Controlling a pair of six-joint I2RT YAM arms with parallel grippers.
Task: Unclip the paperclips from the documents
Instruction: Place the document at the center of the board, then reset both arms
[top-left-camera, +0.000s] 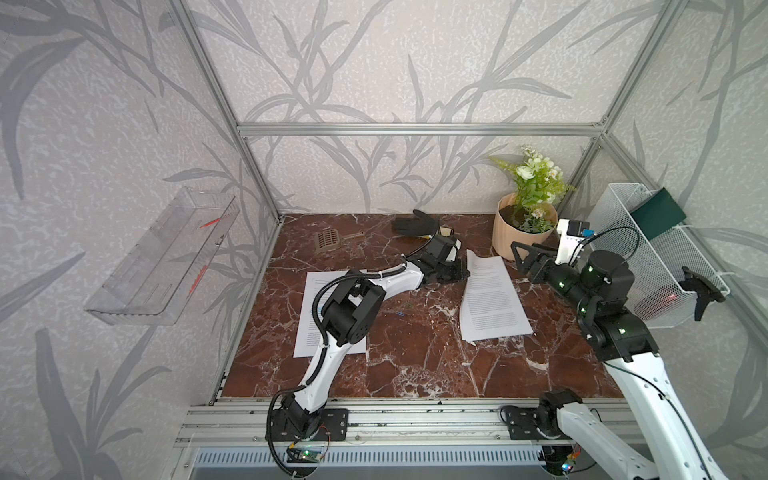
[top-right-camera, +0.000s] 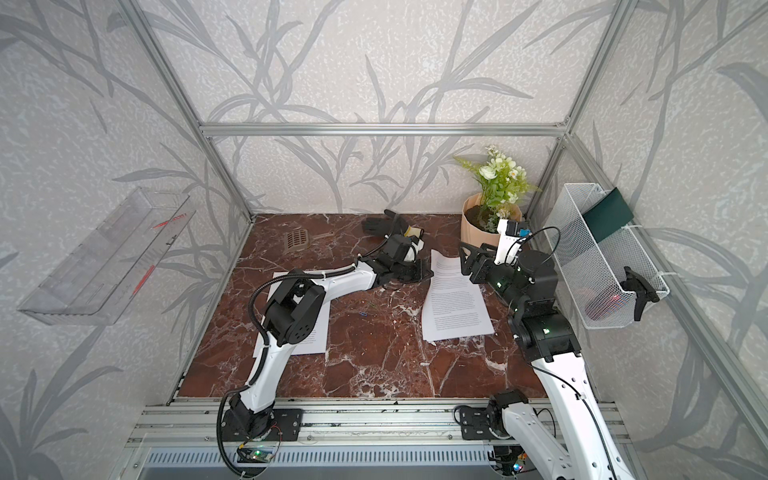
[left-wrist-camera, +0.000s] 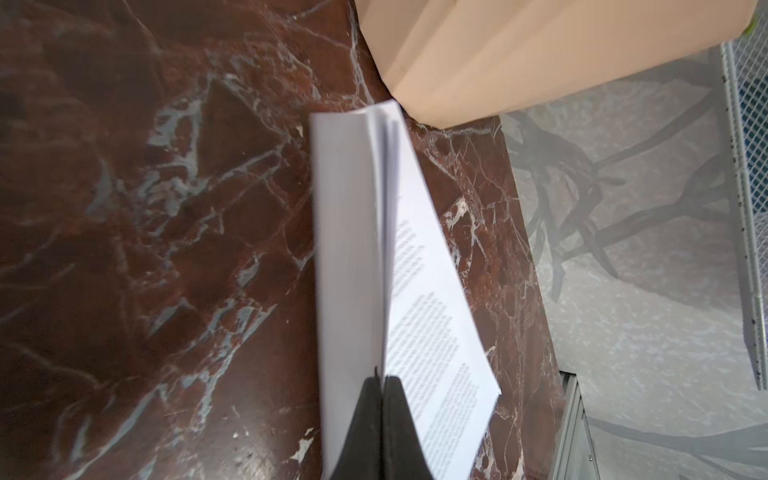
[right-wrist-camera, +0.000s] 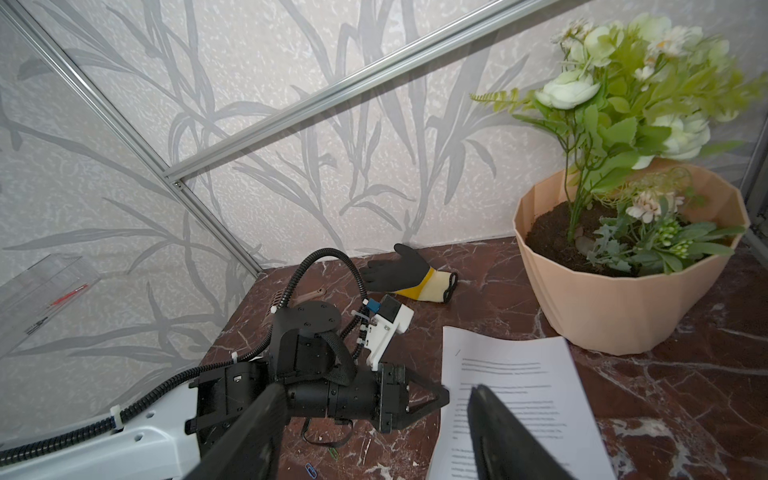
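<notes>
Nearest, on the left, the left stack (top-left-camera: 307, 324) of documents lies flat on the marble table (top-left-camera: 415, 365), partly under the left arm. Two loose paperclips (right-wrist-camera: 310, 471), one blue and one green, lie on bare marble between the stacks. Farther right lies the right stack (top-left-camera: 494, 303), set at an angle. The left gripper (left-wrist-camera: 382, 380) is pinched tight on its left edge and holds that edge raised, so the sheets fan apart at the far corner. I cannot tell whether a clip sits between those fingers. The right gripper (top-left-camera: 517, 257) hangs wide and empty near the stack's far right corner, just in front of the flower pot (top-left-camera: 519, 241).

The paper looks light and floppy, and is likely to skate on polished stone, so it wants pinning close to any clipped edge. A clip is tiny, springy wire. It is best nipped at its outer loop and slid off the edge.
</notes>
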